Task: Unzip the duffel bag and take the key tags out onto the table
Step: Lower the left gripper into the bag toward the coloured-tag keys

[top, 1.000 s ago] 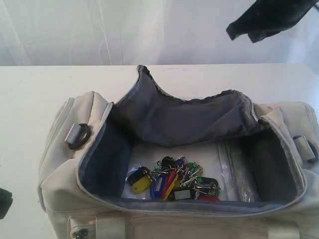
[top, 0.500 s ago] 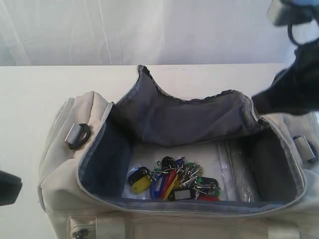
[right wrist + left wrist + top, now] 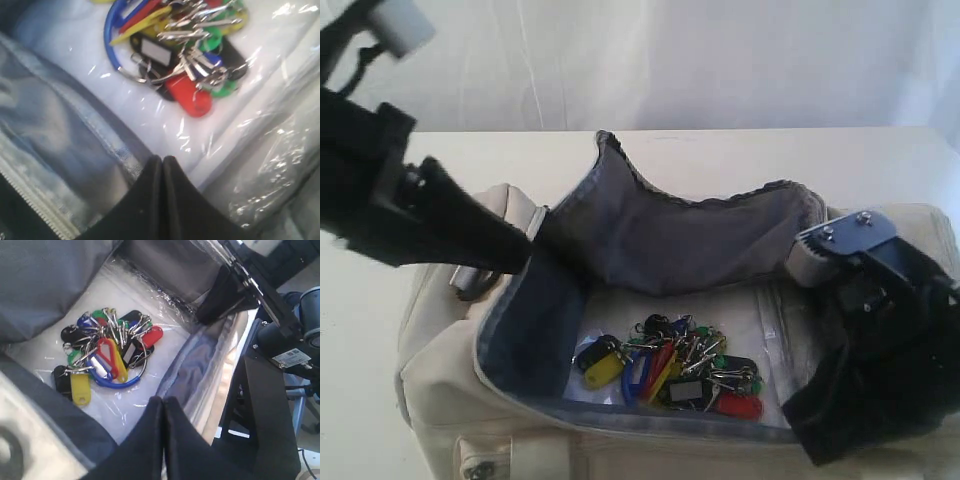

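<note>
The cream duffel bag (image 3: 440, 340) lies unzipped and wide open on the white table (image 3: 380, 170), its grey-blue lining folded back. The key tags (image 3: 670, 368) lie in a bunch on the plastic-covered floor of the bag, also seen as key tags (image 3: 107, 355) and key tags (image 3: 187, 55). My left gripper (image 3: 520, 245) is shut and empty, its tip at the bag's left rim, above the tags (image 3: 162, 400). My right gripper (image 3: 800, 425) is shut and empty, over the front rim at the bag's right end, a short way from the tags (image 3: 162, 159).
A black strap ring (image 3: 470, 280) shows at the bag's left end beneath my left arm. Crinkled clear plastic (image 3: 270, 165) lines the bag's floor. The open zip edge (image 3: 35, 210) runs along the front rim. White backdrop behind the table.
Both arms have swung in fast. The left arm rose from the lower left edge to the bag's left rim; the right arm dropped from above to the bag's right end.
</note>
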Available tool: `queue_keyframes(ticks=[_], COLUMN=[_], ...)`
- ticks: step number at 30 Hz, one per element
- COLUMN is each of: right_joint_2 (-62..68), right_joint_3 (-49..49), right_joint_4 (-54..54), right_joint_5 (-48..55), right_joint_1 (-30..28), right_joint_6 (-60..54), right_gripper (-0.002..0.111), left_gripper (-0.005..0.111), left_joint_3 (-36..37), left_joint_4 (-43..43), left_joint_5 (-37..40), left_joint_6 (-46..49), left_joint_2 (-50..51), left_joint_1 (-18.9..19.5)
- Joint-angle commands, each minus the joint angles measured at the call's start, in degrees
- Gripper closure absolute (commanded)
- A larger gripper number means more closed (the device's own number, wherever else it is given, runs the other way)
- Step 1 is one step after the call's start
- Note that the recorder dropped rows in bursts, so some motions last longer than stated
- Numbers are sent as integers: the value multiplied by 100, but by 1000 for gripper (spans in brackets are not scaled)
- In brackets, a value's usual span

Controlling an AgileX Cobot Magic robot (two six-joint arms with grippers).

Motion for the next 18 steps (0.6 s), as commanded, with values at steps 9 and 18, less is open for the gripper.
queue_keyframes(ticks=[9, 18], right_joint_2=[5, 5], right_joint_3=[54, 54], right_joint_4=[206, 206], right_joint_5=[856, 1176], right_joint_1=[1079, 1224], right_joint_6=[-29, 152], right_gripper=[108, 108], left_gripper=[107, 107], left_joint_3=[-1057, -1119], left_joint_4=[1035, 1149], left_joint_5=[-656, -1057], left_joint_6=[-575, 0], left_joint_2=[2059, 2747], left_joint_1=[-1386, -1654])
